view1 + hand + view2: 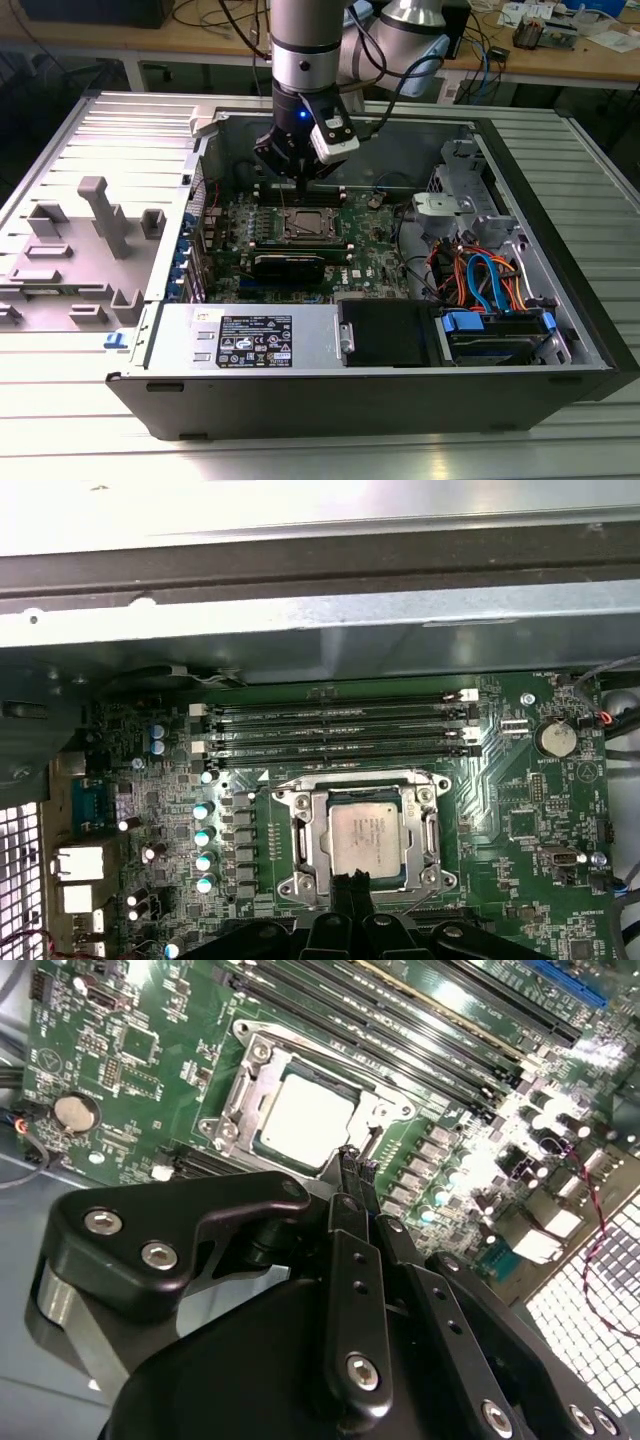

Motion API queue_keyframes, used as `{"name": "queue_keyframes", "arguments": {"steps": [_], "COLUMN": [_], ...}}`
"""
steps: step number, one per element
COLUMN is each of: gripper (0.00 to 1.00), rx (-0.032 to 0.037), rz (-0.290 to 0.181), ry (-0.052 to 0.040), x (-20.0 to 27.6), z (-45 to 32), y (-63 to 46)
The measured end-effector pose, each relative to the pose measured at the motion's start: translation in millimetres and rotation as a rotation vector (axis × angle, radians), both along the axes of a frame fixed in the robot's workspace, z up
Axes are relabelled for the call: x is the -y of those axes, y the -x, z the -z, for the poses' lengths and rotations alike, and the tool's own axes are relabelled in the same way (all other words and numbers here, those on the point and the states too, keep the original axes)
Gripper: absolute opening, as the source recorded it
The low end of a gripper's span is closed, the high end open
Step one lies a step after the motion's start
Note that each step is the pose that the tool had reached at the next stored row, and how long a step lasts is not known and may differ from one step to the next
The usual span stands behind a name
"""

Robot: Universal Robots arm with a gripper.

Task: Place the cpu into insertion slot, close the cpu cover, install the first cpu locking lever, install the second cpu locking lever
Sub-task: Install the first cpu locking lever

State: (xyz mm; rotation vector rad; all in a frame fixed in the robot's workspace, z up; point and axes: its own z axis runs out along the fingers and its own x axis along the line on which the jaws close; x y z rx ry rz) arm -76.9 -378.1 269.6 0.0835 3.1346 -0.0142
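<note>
Gripper [352, 1172] is hovering at insertion slot [307, 225] edge, fingertips pressing together; cpu [365, 835] sitting inside, with cpu cover [316, 830] lying flat.

One cpu [366, 830], one cpu cover [318, 832], one coin battery [555, 740].

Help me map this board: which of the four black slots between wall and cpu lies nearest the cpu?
The fourth slot from the wall, beside the cpu; others lie farther.

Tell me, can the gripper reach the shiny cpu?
Probably yes: the gripper hovers right beside the cpu, which lies bare in the window of the cpu cover, with nothing between them.
</note>
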Motion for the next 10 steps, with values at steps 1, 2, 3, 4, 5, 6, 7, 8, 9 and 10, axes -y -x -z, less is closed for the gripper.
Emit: {"name": "queue_keyframes", "arguments": {"steps": [1, 2, 3, 4, 5, 6, 7, 8, 9, 10], "gripper": [0.11, 0.11, 0.11, 0.11, 0.11, 0.11, 0.11, 0.11, 0.11, 0.11], "rx": [-0.0001, -0.0001, -0.0001, -0.0001, -0.0001, -0.0001, 0.0, -0.0001, -0.0001, 0.0], "rz": [0.0, 0.0, 0.0, 0.0, 0.0, 0.0, 0.0, 0.0, 0.0, 0.0], "ry": [0.0, 0.0001, 0.0001, 0.0, 0.0001, 0.0001, 0.0001, 0.0001, 0.0001, 0.0001], "x": [0.0, 0.0, 0.0, 0.0, 0.0, 0.0, 0.0, 0.0, 0.0, 0.0], "z": [0.0, -0.1, 0.0, 0.0, 0.0, 0.0, 0.0, 0.0, 0.0, 0.0], "y": [1.3, 2.5, 3.8, 5.2, 6.3, 8.4, 10.1, 11.1, 12.0, 12.8]}}
